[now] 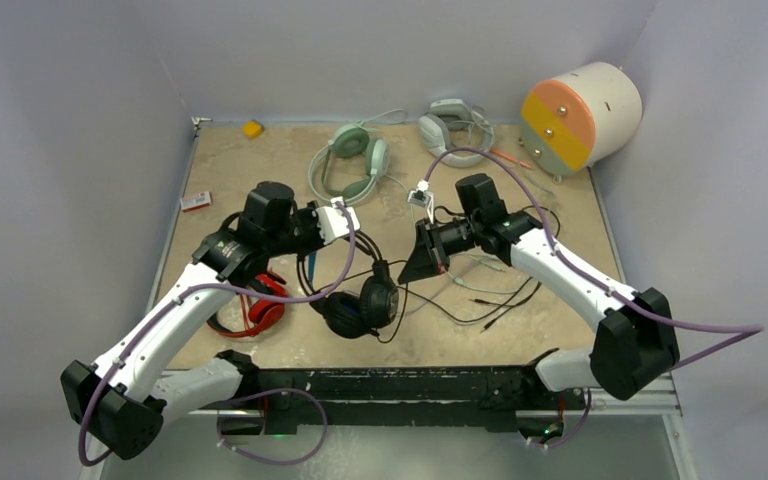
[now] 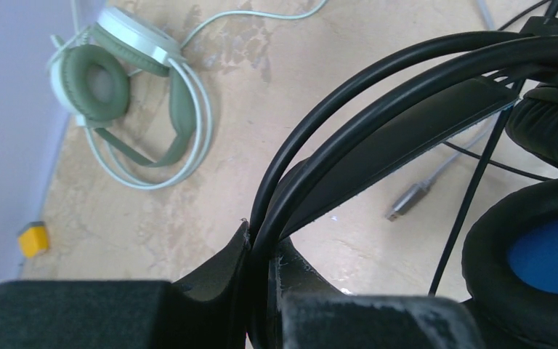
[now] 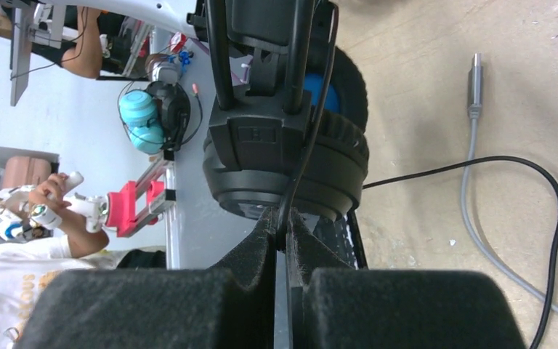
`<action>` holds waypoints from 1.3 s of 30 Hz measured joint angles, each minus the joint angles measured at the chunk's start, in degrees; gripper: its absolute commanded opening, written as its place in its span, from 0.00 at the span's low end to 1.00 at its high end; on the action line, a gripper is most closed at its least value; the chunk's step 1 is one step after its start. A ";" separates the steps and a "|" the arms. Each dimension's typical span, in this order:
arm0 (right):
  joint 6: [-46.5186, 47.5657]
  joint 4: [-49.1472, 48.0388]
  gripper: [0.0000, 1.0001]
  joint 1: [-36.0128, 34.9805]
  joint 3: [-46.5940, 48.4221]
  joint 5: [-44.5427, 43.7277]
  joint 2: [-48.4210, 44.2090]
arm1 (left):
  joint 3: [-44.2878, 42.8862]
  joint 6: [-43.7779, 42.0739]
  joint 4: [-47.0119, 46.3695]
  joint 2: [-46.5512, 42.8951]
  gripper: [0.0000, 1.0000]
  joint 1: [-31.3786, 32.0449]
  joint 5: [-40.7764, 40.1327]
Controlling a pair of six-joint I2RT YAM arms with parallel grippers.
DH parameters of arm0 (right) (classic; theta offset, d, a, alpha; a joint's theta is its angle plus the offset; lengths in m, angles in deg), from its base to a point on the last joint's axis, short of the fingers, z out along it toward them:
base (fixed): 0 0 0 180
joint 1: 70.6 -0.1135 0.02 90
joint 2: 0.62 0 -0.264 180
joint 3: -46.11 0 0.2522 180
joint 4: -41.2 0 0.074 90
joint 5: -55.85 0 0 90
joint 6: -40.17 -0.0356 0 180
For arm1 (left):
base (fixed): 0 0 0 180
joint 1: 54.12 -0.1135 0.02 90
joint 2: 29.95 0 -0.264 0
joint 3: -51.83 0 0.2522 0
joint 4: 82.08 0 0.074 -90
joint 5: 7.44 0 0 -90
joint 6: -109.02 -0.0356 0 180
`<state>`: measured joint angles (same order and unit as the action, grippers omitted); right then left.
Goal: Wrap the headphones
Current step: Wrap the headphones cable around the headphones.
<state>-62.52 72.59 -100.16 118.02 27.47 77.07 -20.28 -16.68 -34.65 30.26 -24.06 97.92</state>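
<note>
Now left gripper (image 2: pixel 261 251) clamped on the headband (image 2: pixel 385 134) of the black headset (image 1: pixel 365 300), right gripper (image 3: pixel 282 234) pinching its cable (image 3: pixel 306 145) just beside an ear cup (image 3: pixel 338 171), headset between them toward the bench's (image 1: pixel 260 180) near edge, red headset (image 1: pixel 260 318) by the left edge, mint headset (image 1: pixel 352 142) near the far edge.

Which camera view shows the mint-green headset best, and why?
The left wrist view: the mint-green headset appears large, sharp and unobstructed, with ear cups and band clear. The top external view shows it whole but small, towards the far edge. The right wrist view does not show it.
</note>
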 measured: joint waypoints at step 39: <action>-43.25 -37.42 0.17 -8.37 -5.33 -11.34 1.07 | -4.04 25.81 -3.08 8.50 0.00 0.81 -29.46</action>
<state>-105.77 35.17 -108.53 112.69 16.13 78.14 -24.32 9.13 -37.73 38.76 -23.25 68.45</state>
